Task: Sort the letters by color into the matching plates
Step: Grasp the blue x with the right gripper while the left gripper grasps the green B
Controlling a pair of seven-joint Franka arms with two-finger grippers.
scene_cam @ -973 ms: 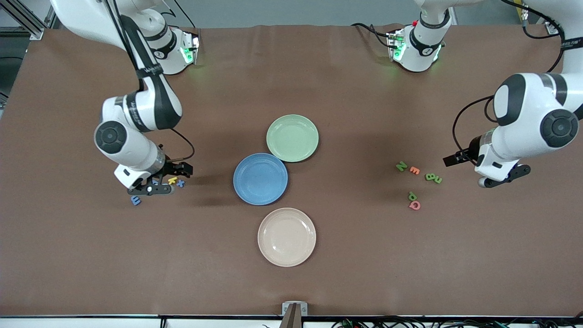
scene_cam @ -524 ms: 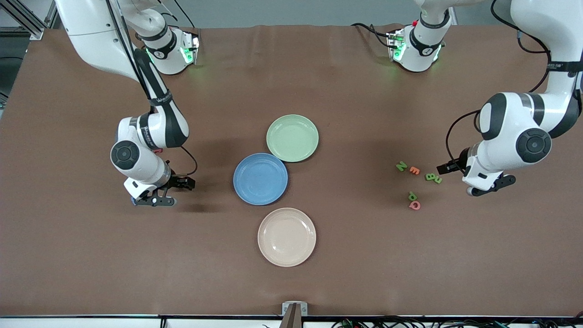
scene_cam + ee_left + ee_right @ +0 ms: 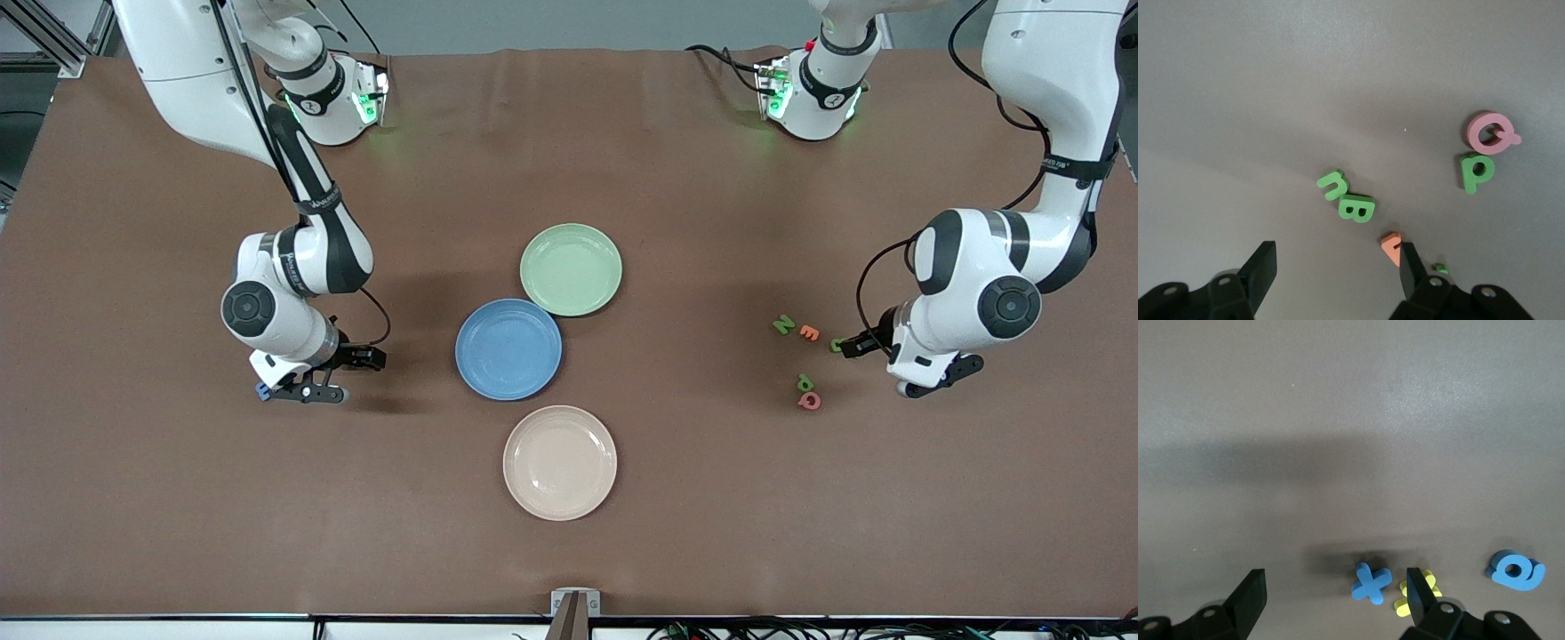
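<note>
My right gripper [image 3: 331, 375] is low over the blue letters and open. A blue X [image 3: 1371, 582] lies on the table between its fingers, close to one finger [image 3: 1421, 590]. Another blue letter [image 3: 1517, 571] lies outside them, and one blue letter [image 3: 262, 390] peeks out beside the hand. My left gripper [image 3: 1337, 267] is open over the green letters: a green n [image 3: 1332, 184] and B [image 3: 1357, 209] lie just ahead of its fingertips, a green P [image 3: 1477, 172] farther off, and a green N [image 3: 783, 324] toward the plates. The blue plate [image 3: 508, 348] and green plate [image 3: 571, 268] touch at mid-table, both bare.
A yellow K [image 3: 1418, 593] lies next to the blue X, half hidden by a finger. An orange letter [image 3: 1391, 245] lies below my left gripper's finger. A pink Q [image 3: 1491, 132] lies beside the green P. A cream plate [image 3: 560, 462] sits nearer the front camera than the blue plate.
Both arms swung in toward the middle and came lower. The right hand now covers most of the blue letters; the left hand has reached the green n and B.
</note>
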